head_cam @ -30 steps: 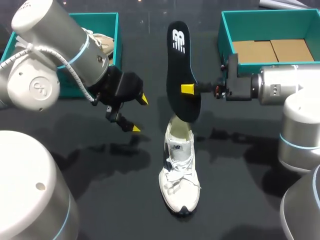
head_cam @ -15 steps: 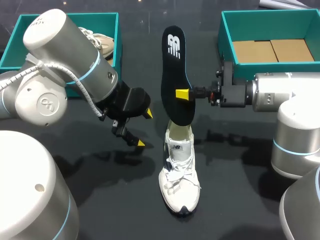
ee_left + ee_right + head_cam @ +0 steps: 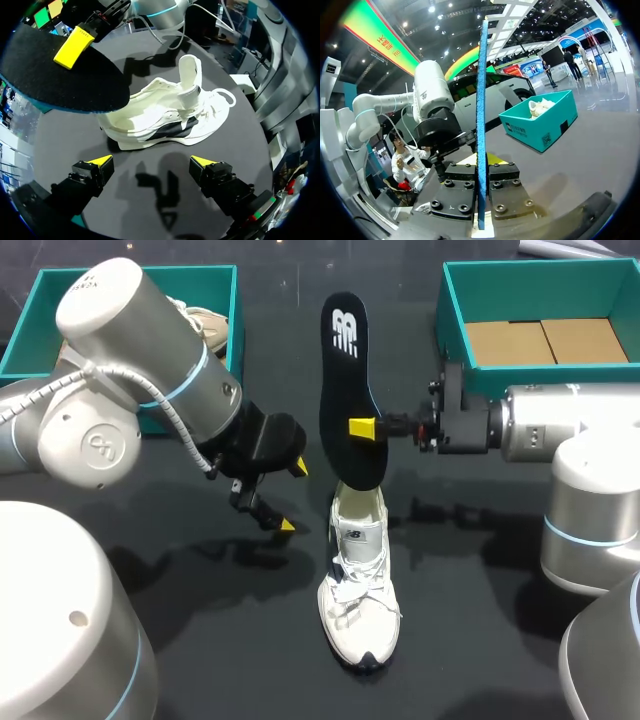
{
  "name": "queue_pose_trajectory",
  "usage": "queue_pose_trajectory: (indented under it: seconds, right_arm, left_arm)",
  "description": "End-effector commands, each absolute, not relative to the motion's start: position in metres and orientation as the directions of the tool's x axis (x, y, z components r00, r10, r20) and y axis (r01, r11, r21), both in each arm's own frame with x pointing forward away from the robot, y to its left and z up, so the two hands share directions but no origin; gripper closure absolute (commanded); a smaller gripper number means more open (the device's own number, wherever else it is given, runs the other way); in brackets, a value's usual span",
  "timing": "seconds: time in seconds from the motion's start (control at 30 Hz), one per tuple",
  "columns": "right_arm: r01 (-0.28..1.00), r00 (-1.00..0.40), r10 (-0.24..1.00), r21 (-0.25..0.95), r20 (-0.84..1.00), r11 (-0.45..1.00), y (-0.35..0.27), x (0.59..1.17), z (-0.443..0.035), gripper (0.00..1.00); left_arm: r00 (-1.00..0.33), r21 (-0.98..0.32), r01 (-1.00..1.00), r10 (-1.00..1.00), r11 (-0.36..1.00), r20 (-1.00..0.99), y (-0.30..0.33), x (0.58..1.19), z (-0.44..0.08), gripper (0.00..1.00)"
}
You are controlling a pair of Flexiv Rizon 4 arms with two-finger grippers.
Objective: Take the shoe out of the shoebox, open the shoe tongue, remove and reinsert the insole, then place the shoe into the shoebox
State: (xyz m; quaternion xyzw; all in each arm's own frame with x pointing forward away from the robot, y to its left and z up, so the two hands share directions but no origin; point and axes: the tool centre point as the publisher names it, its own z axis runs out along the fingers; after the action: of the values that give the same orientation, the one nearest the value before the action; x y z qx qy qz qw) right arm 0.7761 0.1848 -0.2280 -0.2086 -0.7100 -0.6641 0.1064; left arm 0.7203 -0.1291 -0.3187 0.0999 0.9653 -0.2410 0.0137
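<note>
Clamping the black insole [image 3: 350, 390] on edge above the shoe [image 3: 358, 580], the right tool [image 3: 362, 427] shows one yellow finger; the other hides behind. The left tool [image 3: 293, 497] hangs beside the shoe on the desk [image 3: 480, 620], fingers apart.

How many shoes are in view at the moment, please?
2: one white shoe upright on the table, and a second shoe inside the left shoebox, partly hidden behind the left arm.

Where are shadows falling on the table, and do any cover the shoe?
Head view: soft arm shadows lie on the table either side of the shoe, none over it. Left wrist view: the left hand's shadow falls short of the brightly lit shoe.
</note>
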Motion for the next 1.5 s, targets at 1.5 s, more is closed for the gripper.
queue_pose_trajectory:
  seconds: [1.5]
  right_arm:
    - [0.433,-0.902,0.031,0.9,0.432,0.047,0.194,0.781,-0.262,1.0]
  left_arm:
    - [-0.984,-0.48,0.159,0.181,0.863,-0.001,-0.151,0.744,-0.351,0.0]
